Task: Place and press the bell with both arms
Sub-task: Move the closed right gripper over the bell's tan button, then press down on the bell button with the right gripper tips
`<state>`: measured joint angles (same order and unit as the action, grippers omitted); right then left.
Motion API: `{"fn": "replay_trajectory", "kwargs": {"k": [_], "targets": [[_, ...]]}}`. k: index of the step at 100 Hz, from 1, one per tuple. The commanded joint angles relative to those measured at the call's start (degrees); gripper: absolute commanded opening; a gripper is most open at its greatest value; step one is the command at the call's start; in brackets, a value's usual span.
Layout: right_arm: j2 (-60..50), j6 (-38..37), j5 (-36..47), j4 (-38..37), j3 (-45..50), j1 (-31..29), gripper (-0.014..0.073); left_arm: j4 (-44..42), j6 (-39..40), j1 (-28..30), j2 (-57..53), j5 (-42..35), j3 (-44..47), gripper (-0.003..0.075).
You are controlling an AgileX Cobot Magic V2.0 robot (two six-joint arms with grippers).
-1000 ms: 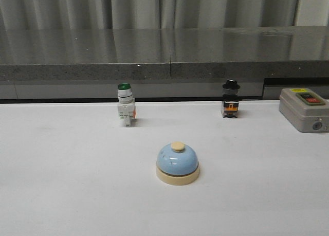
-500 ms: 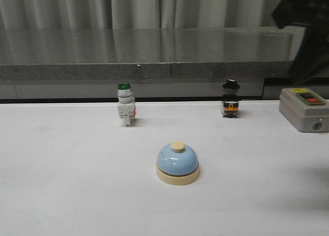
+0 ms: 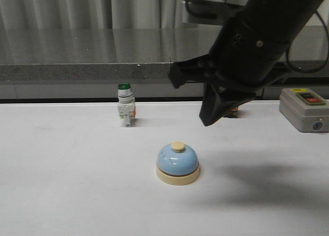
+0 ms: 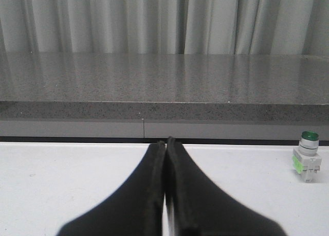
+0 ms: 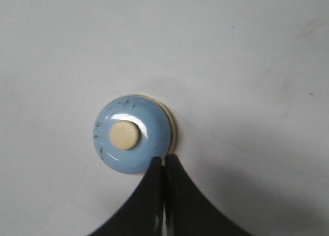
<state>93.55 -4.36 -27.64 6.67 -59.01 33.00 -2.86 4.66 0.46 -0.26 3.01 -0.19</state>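
Note:
The light-blue bell [image 3: 177,163] with cream base and cream button stands upright at the middle of the white table. My right arm reaches in from the upper right; its gripper [image 3: 207,122] is shut and empty, hanging above and to the right of the bell, apart from it. In the right wrist view the bell [image 5: 132,134] shows from above, the shut gripper [image 5: 164,159] over its edge. My left gripper [image 4: 165,142] is shut and empty, seen only in its wrist view, well above the table; the bell does not show there.
A green-capped white pushbutton switch [image 3: 125,105] stands at the back left of the bell; it also shows in the left wrist view [image 4: 307,157]. A grey box with coloured buttons [image 3: 304,108] sits at the right edge. A grey stone ledge [image 3: 103,66] runs behind the table.
My right arm has swung in from the upper right and down, and now hangs over the table near the bell, hiding the black-capped switch. The bell has not moved.

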Motion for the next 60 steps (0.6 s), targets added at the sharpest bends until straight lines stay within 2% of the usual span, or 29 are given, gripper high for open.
{"fn": "replay_trajectory", "kwargs": {"k": [1,60], "targets": [[-0.5,0.2,2.6,0.5,-3.0,1.1,-0.0064,0.2,0.6,0.1,-1.8,-4.7,3.3,-0.0021],[5.2,0.2,6.1,0.8,-4.5,3.7,-0.0064,0.2,0.6,0.1,-1.8,-4.7,3.3,-0.0021]]}}
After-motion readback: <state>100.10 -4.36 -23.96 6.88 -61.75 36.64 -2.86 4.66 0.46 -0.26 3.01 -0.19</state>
